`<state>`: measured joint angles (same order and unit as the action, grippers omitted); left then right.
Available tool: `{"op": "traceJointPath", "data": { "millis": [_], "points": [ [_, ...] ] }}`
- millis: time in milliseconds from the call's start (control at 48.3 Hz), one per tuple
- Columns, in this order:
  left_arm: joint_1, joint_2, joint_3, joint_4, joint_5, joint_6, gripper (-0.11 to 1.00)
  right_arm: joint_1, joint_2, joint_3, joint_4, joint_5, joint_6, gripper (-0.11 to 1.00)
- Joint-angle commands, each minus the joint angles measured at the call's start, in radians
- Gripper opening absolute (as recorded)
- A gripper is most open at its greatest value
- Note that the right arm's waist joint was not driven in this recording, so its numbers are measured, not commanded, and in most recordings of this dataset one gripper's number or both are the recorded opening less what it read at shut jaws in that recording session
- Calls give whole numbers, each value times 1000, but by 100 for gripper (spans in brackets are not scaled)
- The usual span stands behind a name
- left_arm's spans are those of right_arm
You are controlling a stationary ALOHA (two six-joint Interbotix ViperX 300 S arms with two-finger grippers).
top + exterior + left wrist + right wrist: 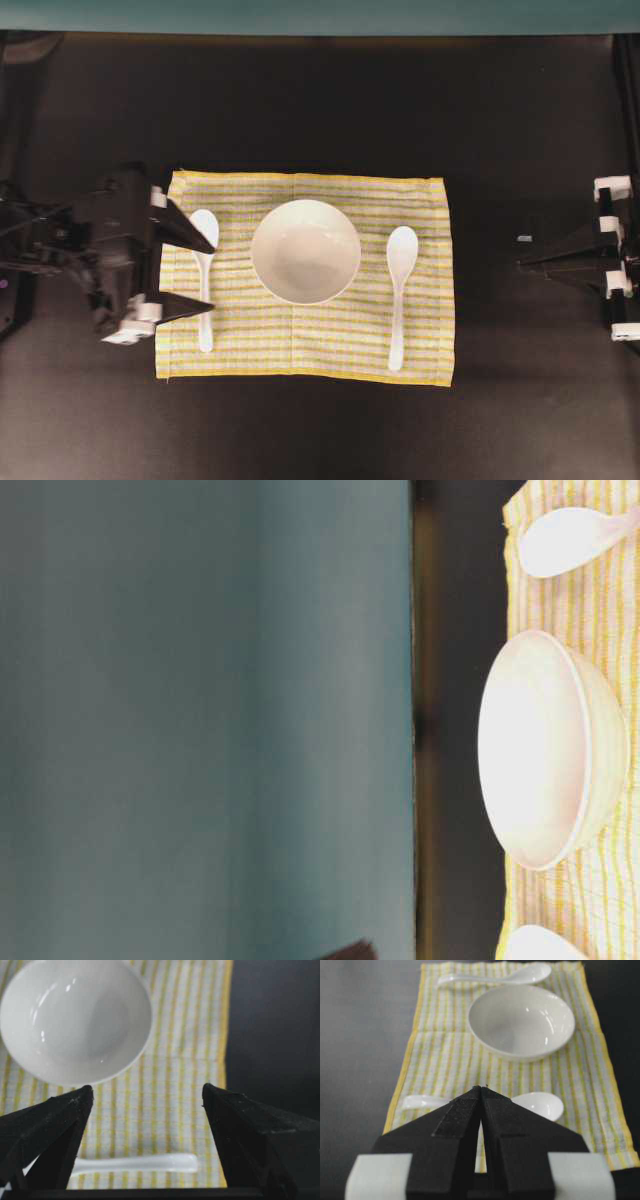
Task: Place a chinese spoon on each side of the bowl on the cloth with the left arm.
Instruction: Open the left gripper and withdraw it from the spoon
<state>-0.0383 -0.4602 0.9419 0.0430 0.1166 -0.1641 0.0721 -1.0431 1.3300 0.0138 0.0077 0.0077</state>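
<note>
Chinese spoons lie one on each side of the bowl, both flat on the cloth, and the scene reads best from the biggest thing down. Largest is the dark table (320,110), with a teal wall (320,15) running along its far edge. On it lies the cloth (430,330), rectangular, with thin yellow and pale stripes and a yellow hem, spread flat near the middle of the overhead view. The left arm (60,245) reaches in from the left of that view, its left gripper (213,272) hanging over the cloth's left edge with the two black fingers spread wide apart and nothing between them; in the left wrist view the same fingers frame bare striped cloth, with a spoon handle crossing below them. The right gripper (520,264) sits off the cloth, well out at the right side of the table, its fingers pressed together and holding nothing, as the right wrist view shows. The bowl (305,251), round, glossy white and empty, stands upright on the cloth a little beyond its centre, toward the far edge. The left chinese spoon (204,290) lies just beside the bowl without touching it, scoop toward the far edge and handle toward the near one, between the open fingertips. The right chinese spoon (400,290) lies the same way on the bowl's other side, clear of the rim.
</note>
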Motion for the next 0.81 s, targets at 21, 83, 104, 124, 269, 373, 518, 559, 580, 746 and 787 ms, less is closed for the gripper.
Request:
{"op": "traceJointPath", "data": {
  "millis": [21,83,104,124,269,373,518,559,580,746,787],
  "points": [
    [-15,-66,23,3,-25,-3,85,0,-8,-6,2,5,-6,0],
    [-28,-106,48,3,-40,-5,85,0,-12,-5,2,8,-6,0],
    [-32,-120,55,3,-46,-5,85,0,-15,-3,2,9,-6,0],
    [-38,-135,63,3,-51,-5,85,0,-18,-3,2,9,-6,0],
    [-66,-261,117,3,-80,-5,85,0,-31,-2,2,34,0,0],
    [-67,-336,155,3,-89,-3,85,0,-38,0,2,60,2,0],
    [-67,-393,206,3,-89,-5,85,0,-41,5,2,75,2,0],
    [-67,-400,215,3,-89,-5,85,0,-41,8,2,75,2,0],
    [-67,-403,218,3,-89,-5,85,0,-44,9,2,75,2,0],
    [-66,-426,230,3,-126,-5,85,0,-83,23,2,77,-3,0],
    [-66,-431,233,3,-144,-5,85,0,-101,31,2,75,-3,0]
  ]
}}
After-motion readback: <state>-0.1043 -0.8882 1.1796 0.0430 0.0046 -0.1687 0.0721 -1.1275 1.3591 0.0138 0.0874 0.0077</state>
